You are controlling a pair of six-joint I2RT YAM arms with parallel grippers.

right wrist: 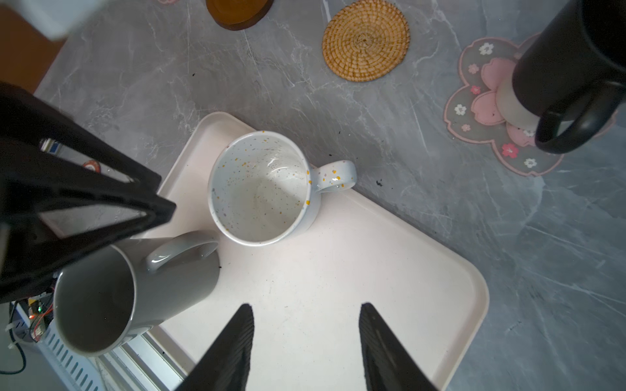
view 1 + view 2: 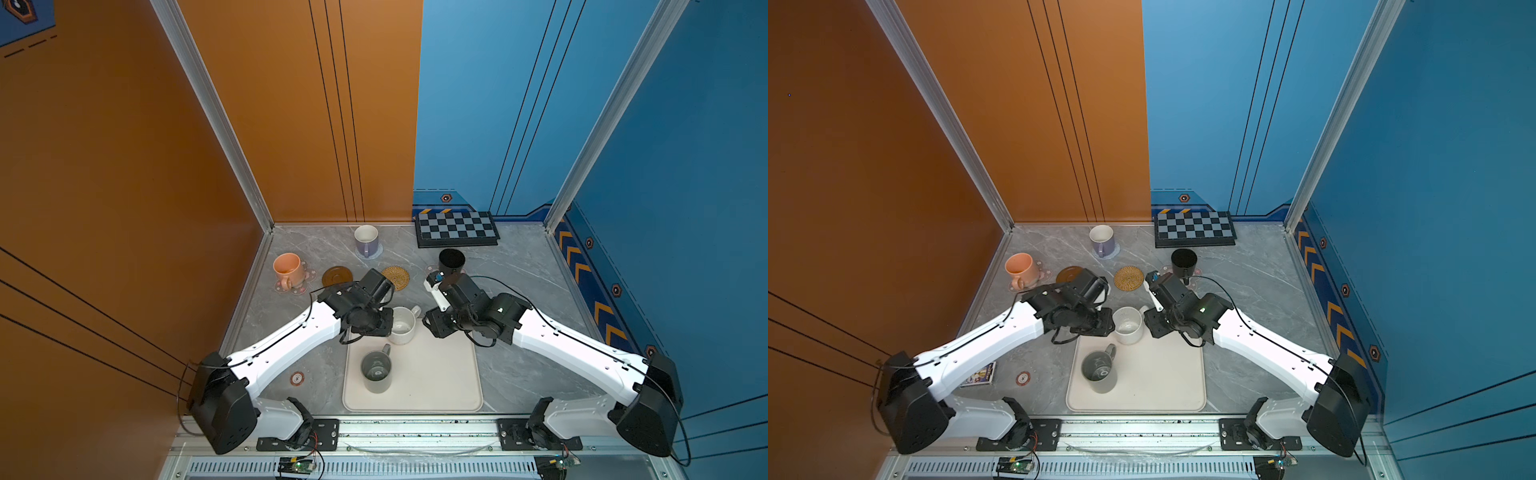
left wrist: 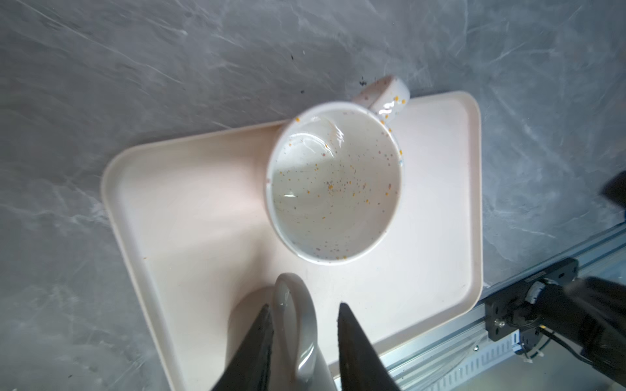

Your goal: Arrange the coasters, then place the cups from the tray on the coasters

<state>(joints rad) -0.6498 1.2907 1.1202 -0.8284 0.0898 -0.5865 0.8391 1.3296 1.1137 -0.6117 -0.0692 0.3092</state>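
Top views: peach mug [image 2: 288,268], lavender mug [image 2: 366,239], black mug [image 2: 451,261] sit on coasters [image 2: 309,275] 10 to 1 o'clock off the tray [image 2: 449,382], grey mug [image 2: 376,372] and speckled mug [image 2: 402,326] yet to leave it, left gripper [image 3: 305,306] spread over grey mug's handle, right gripper [image 1: 306,304] spread, empty, so 3 of 5.

The tray [image 2: 440,374] carries the grey mug [image 2: 376,372] on its left half and the speckled white mug [image 2: 402,325] at its far edge. Beyond that edge lie the bare brown disc [image 2: 337,276] and rattan coaster [image 2: 395,277], with the peach mug [image 2: 289,270] on a flower coaster [image 2: 307,276] off to the left, the lavender mug [image 2: 366,240] farthest back, and the black mug [image 2: 451,261] to the right.
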